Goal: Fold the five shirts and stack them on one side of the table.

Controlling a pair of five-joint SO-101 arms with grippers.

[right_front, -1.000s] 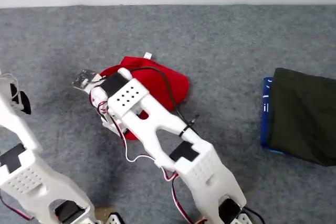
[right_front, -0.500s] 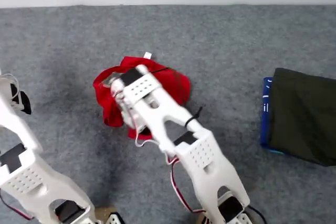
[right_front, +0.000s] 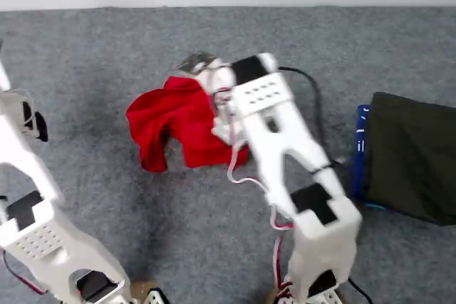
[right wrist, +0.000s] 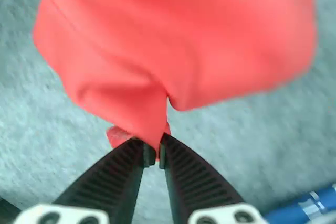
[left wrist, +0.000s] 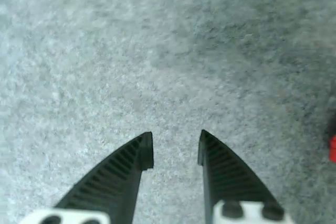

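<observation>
**High view.** A crumpled red cotton shirt (right_front: 174,126) lies a little left of the frame's centre on the grey felt-covered table (right_front: 107,40). It is bunched, with its long axis running roughly left to right and one lobe sagging toward the lower left. The right arm (right_front: 285,140) reaches up from the lower middle of the frame, and its tip meets the cloth's upper right edge. At the right edge of the frame sits the pile: a folded dark olive shirt (right_front: 413,158) lying on top of a folded blue shirt (right_front: 362,151). The pile is well apart from the red cloth, with the right arm between them, so this arm looks the better placed to carry the cloth that way. The left arm (right_front: 32,226) stands at the lower left, away from the shirt.

**Left wrist view.** The left gripper (left wrist: 175,148) hangs over bare felt, its jaws a narrow gap apart with nothing between them. A sliver of red shows at the right edge.

**Right wrist view.** The right gripper (right wrist: 159,156) is pinched tight on a fold of the red shirt, and the rest of the cloth billows across the upper frame, beyond the fingertips. A strip of the blue shirt shows in the lower right corner.
</observation>
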